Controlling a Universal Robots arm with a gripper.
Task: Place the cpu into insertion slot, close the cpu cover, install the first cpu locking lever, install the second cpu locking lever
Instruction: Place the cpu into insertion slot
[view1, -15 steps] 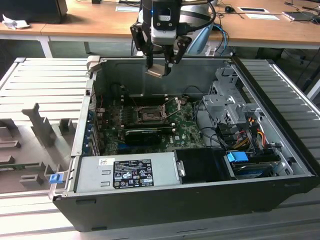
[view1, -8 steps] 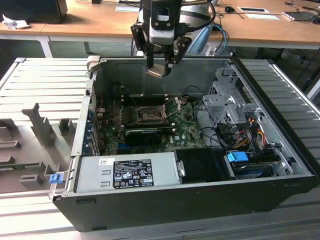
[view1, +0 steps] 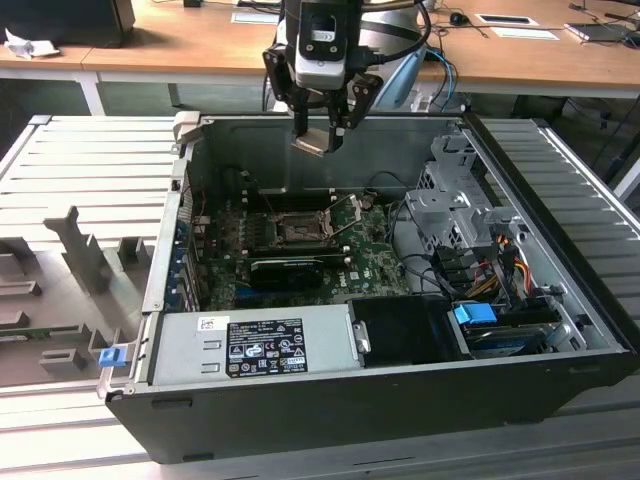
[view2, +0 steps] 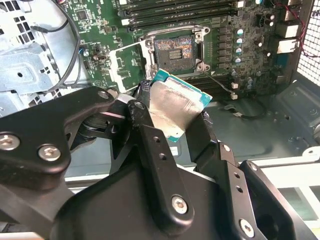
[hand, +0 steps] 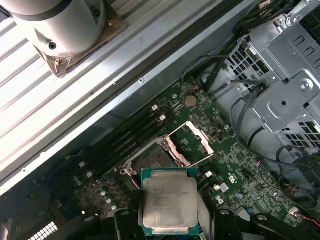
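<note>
Above the square black insertion slot (view2: 172, 50), the gripper (view1: 318, 135) pinches the thin silvery cpu (hand: 169, 202).

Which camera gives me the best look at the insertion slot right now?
The second wrist view: the insertion slot lies uncovered and unobstructed. In the first wrist view the cpu overlaps its edge; the exterior view shows it small, from afar.

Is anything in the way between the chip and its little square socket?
Nothing visible is. The gripper holds the cpu in the air. The insertion slot below lies bare, with the cpu cover flipped open beside it.
</note>
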